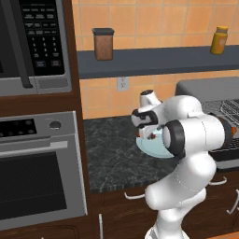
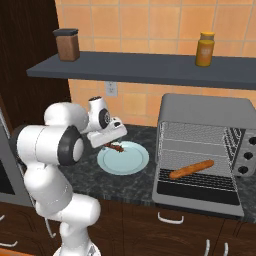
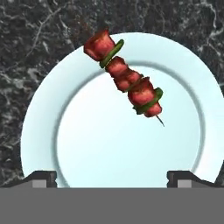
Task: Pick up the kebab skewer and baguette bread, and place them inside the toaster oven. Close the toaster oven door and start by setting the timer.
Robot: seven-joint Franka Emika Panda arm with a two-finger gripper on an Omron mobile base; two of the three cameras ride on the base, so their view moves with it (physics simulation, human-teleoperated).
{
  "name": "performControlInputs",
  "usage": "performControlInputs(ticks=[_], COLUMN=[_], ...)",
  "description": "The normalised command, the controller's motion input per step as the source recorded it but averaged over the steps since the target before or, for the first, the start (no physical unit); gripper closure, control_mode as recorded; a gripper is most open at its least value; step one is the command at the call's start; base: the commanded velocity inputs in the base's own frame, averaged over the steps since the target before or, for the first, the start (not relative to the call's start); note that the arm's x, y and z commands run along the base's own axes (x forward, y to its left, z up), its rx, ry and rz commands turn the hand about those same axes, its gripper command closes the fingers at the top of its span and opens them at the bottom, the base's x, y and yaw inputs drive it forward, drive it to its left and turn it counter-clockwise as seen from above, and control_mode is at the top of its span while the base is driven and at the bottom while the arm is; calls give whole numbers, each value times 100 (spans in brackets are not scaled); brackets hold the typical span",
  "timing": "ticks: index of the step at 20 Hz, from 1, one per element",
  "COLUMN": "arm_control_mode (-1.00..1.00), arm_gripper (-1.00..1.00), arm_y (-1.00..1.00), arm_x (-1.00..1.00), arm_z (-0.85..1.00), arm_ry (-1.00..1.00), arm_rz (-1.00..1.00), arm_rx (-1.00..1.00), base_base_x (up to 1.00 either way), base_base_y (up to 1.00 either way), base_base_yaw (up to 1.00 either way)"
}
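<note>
Kebab skewer (image 3: 124, 83) lies on the pale blue plate (image 3: 39, 131), slanted across its upper half in the hand view, one meat end reaching over the rim, the bare stick tip pointing toward the plate's middle. Gripper (image 3: 111, 178) hovers above the plate, jaws spread wide, nothing between them.

Handling, as a guess: light, stiff along the stick, lumpy and possibly greasy at the meat chunks. The stick looks too thin to pinch, so best hold is probably across the meat near mid-length, jaws square to the skewer. Glazed plate looks slick; the skewer could roll or slide if nudged.

Baguette bread (image 2: 191, 169) already rests on the rack inside the toaster oven (image 2: 205, 107); toaster oven door (image 2: 197, 192) is down.

Dark speckled stone worktop (image 2: 125, 182). Orange tiled wall, grey shelf (image 2: 145, 70) carrying a brown canister (image 2: 67, 44) and a yellow jar (image 2: 205, 49). Microwave (image 1: 32, 46) and wall oven (image 1: 39, 168) stand to the left.
</note>
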Motion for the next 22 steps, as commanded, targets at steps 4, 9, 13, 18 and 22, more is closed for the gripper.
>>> performControlInputs(ticks=[4,9,13,18,22], arm_control_mode=[-100,-100,-100,-100,-100], arm_gripper=[-100,-100,-100,-100,-100], arm_y=[-17,-8,0,-1,-8], arm_x=[57,28,6,11,11], arm_z=[-38,-39,-28,-23,-16], arm_ry=[14,7,0,0,0], arm_rz=[0,0,0,2,4], arm_rx=[0,0,0,0,2], base_base_x=[0,0,0,0,0], base_base_y=[0,0,0,0,0], base_base_yaw=[0,0,0,0,0])
